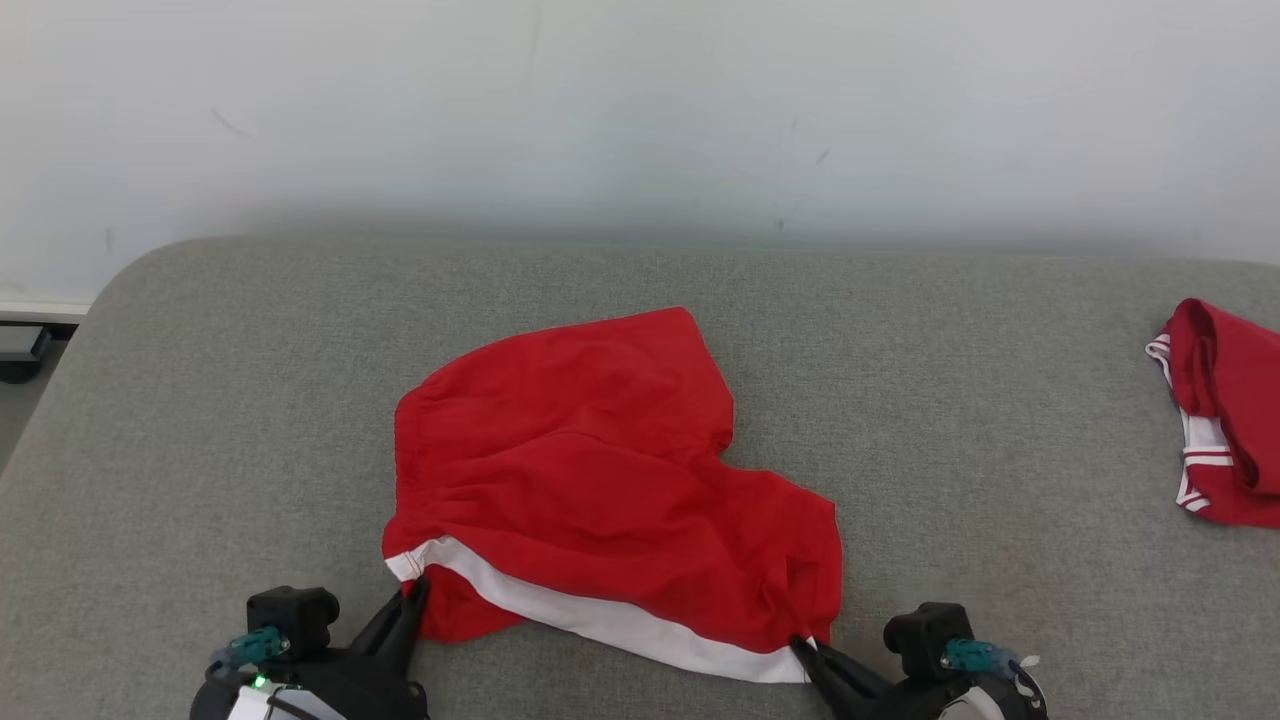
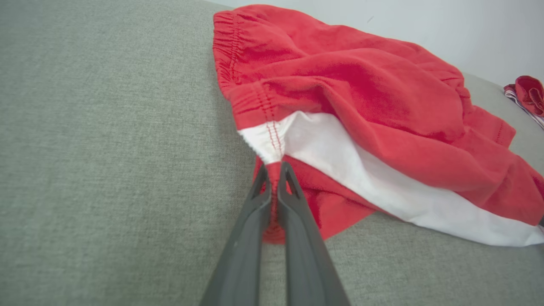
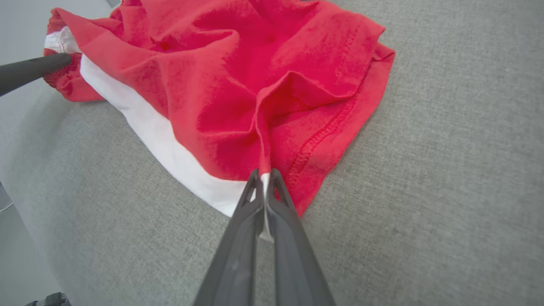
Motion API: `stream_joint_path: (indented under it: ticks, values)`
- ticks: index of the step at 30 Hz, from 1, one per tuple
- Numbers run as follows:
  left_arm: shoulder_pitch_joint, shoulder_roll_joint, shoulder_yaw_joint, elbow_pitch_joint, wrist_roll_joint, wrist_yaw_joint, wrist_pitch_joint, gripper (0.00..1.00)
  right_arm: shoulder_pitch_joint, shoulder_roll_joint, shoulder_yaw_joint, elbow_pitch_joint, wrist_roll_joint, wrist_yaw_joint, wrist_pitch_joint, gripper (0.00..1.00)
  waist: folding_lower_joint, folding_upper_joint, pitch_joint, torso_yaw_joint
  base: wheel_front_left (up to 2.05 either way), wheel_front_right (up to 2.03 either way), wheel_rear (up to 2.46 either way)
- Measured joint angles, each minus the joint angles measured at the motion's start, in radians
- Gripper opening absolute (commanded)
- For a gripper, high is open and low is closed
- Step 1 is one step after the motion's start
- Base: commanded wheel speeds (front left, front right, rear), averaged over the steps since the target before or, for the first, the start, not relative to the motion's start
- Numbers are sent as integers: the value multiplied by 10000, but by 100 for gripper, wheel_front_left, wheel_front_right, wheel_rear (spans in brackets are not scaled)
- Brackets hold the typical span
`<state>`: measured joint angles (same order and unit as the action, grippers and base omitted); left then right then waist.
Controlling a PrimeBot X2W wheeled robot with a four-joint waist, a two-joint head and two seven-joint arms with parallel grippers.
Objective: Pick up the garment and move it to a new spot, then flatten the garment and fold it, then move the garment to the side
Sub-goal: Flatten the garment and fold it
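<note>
- left gripper [image 1: 412,592]: fingers pinched tight on the near-left corner of the red shorts [image 1: 580,480], where the white band [image 1: 600,620] meets the elastic waistband.
- right gripper [image 1: 803,648]: clamped on the near-right corner, at the other end of the white band.
- shorts lie rumpled mid-way across the grey upholstered surface [image 1: 200,400].
- second red garment [image 1: 1225,430], white-striped, at the right edge, well apart.
- white wall [image 1: 640,100] behind.
</note>
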<state>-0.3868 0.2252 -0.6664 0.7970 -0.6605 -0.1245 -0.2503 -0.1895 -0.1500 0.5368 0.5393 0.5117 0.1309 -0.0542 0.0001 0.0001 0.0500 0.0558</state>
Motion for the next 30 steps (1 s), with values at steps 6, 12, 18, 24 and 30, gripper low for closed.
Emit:
stream_joint_path:
  ticks: [6,12,18,24,30]
  values:
    - [-34,136,52,-397,-109,-2,-58,0,-70,-104,-107,-268,667,0,-270,0,0,0,-59,24,0,0,0]
    - [-241,522,50,-1154,-192,-4,79,0,-429,-347,-186,-957,1778,0,-290,0,0,0,-98,76,0,0,0]
    - [-699,945,-27,-2115,-192,-6,752,0,-994,-780,-44,-1406,2439,0,-167,0,-1,0,-120,79,0,0,0]
    - [-2117,1484,-366,-3200,-368,-40,1772,0,-2426,-1162,107,-1649,3112,0,-27,0,0,0,195,-2,0,0,0]
    - [-3791,1954,-853,-3678,-1127,-36,2351,0,-4052,-1407,169,-1480,3845,0,12,0,0,0,712,-141,0,0,0]
